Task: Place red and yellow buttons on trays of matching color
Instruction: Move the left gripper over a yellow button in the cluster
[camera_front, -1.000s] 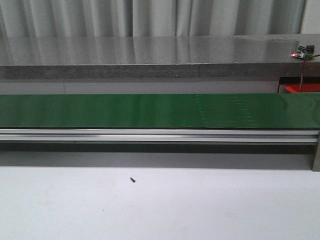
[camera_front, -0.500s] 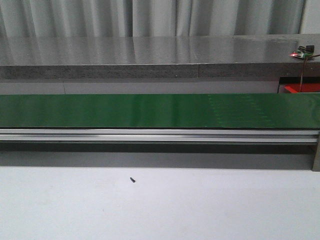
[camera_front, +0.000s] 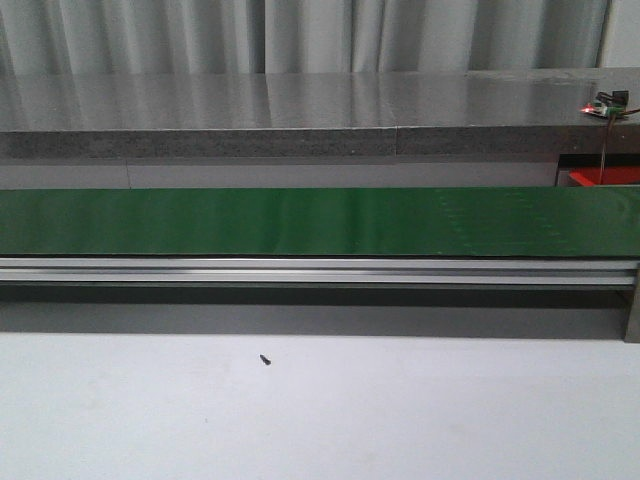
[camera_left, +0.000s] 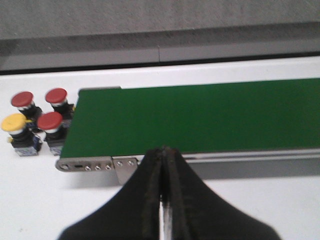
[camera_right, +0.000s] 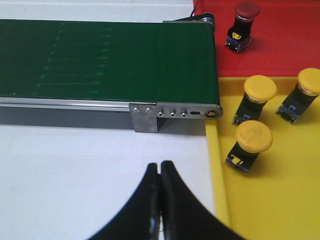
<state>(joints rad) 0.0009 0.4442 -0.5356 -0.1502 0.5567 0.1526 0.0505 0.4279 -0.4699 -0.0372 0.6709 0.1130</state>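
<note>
Beyond both arms' pressed-together, empty fingers (camera_left: 162, 165) (camera_right: 159, 172), the belt (camera_left: 200, 117) lies bare; next, I'd judge, fetch a waiting red button (camera_left: 50, 121).

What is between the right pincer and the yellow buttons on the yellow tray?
In the right wrist view, only bare white table and the yellow tray's rim separate the shut right pincer from the nearest yellow button.

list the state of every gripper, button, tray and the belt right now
left gripper: shut, holding nothing
right gripper: shut, holding nothing
green belt: bare, no button on it
three red buttons: upright on the table by the belt's end, unsorted
yellow button: upright beside them, unsorted
red tray: holds one red button
yellow tray: holds three yellow buttons
</note>
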